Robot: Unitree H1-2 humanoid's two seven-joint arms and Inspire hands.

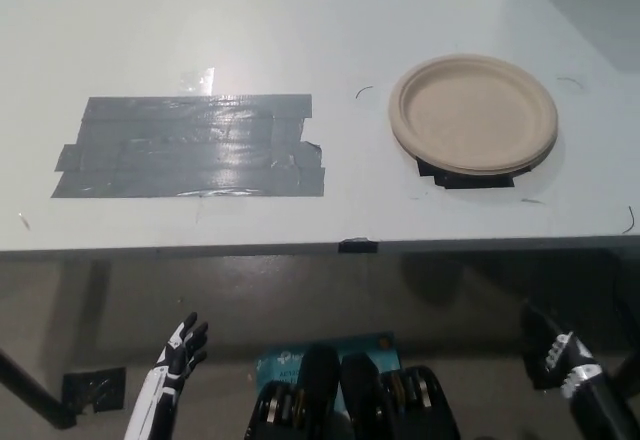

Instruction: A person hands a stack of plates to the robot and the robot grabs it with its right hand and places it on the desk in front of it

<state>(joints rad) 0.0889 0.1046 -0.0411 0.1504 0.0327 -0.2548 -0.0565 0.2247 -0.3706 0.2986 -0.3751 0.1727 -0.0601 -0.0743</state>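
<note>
Tape (462, 179) partly under plate stack (472, 112)

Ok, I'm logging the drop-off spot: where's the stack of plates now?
In the head view the stack of plates sits on the right side of the white desk, over a black tape mark, right of the grey tape patch.
</note>
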